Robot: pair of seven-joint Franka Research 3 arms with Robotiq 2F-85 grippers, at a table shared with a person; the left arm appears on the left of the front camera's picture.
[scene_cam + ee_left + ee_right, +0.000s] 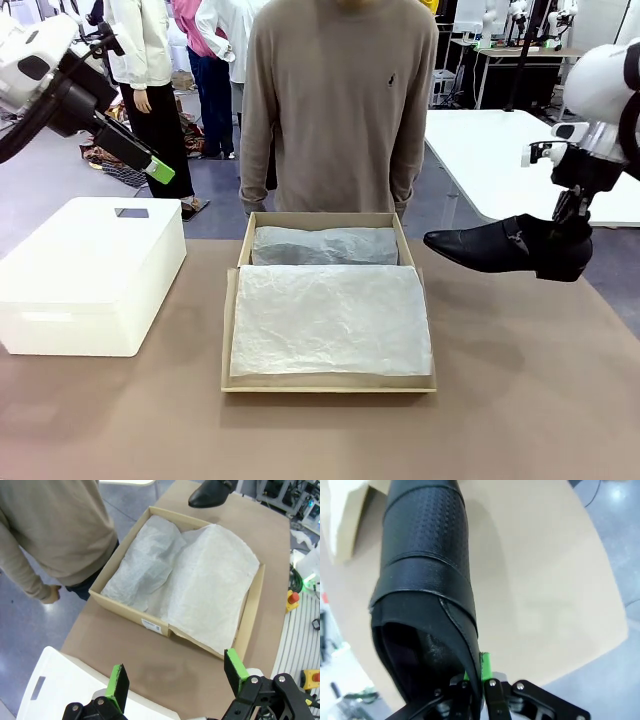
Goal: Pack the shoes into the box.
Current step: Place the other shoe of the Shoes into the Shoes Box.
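One glossy black shoe [490,248] hangs above the table's right side, its pointed toe aimed at the box. My right gripper [570,225] is shut on its heel rim; in the right wrist view the shoe [425,580] rises from that gripper [480,680]. The open brown cardboard box [243,250] sits mid-table, lined with white crinkled tissue paper [330,320] that bulges at the far end. My left gripper [160,170] is raised at the upper left and open. In its wrist view that gripper [175,675] hovers short of the box [130,611], with the shoe [210,492] beyond it.
A white rounded plastic box [90,275] stands on the table's left. A person [340,100] in a beige sweater stands right behind the cardboard box. Bare brown tabletop [520,380] lies in front and to the right. A white table [490,150] is behind at right.
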